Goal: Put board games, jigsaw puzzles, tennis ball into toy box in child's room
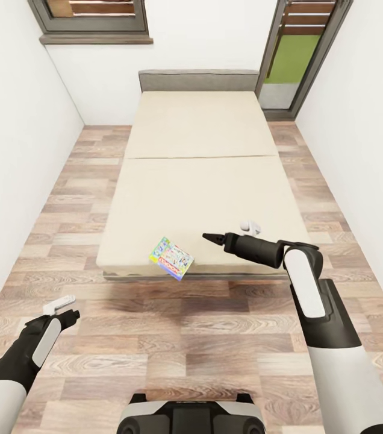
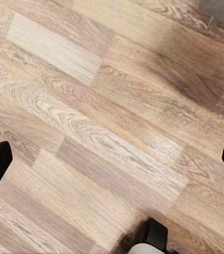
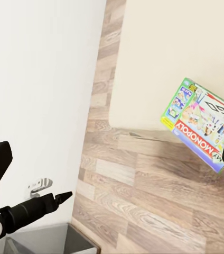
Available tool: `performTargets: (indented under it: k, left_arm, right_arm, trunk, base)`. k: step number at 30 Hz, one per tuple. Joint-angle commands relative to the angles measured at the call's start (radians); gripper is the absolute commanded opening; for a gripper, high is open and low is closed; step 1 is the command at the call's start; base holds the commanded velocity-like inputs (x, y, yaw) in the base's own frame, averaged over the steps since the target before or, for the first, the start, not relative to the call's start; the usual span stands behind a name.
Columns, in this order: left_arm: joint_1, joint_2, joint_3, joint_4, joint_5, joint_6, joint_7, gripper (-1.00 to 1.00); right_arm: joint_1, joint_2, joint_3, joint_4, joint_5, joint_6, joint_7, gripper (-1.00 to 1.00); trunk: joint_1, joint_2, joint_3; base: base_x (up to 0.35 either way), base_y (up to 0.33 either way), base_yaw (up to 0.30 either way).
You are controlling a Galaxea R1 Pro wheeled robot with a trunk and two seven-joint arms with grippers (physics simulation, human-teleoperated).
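One board game (image 1: 171, 258), a green-bordered box with a red Monopoly logo (image 3: 204, 128), lies at the near edge of the bed (image 1: 197, 181) and overhangs it slightly. My right gripper (image 1: 211, 237) hovers above the cream mattress just right of the box; in the right wrist view (image 3: 112, 164) its fingers are spread wide, holding nothing. My left gripper (image 1: 71, 314) hangs low over the wood floor at the near left, and its wrist view (image 2: 112, 159) also shows it open and empty. The toy box and the table are out of view.
White walls close in on both sides of the bed, leaving narrow strips of wood floor (image 1: 65, 199). A shuttered window (image 1: 92, 15) is at the back left and a glazed door (image 1: 294, 60) at the back right. My base (image 1: 188, 416) stands before the bed's foot.
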Motion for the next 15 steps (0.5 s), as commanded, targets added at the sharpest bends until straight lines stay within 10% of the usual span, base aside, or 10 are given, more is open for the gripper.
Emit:
performTargets:
  k: [1,15]
  left_arm:
    - [0.0,0.001,-0.002,-0.002,0.011,0.004,0.008,1.0]
    - [0.001,-0.001,-0.006,-0.002,0.01,0.004,0.008,1.0]
  right_arm:
    - [0.0,0.0,0.0,0.0,0.011,0.003,0.01,1.0]
    - [0.004,-0.001,0.001,0.0,0.011,0.002,0.01,1.0]
  trunk:
    - [0.001,-0.002,0.0]
    - [0.001,-0.002,0.024]
  base:
    - [0.0,0.0,0.0]
    - [0.0,0.0,0.0]
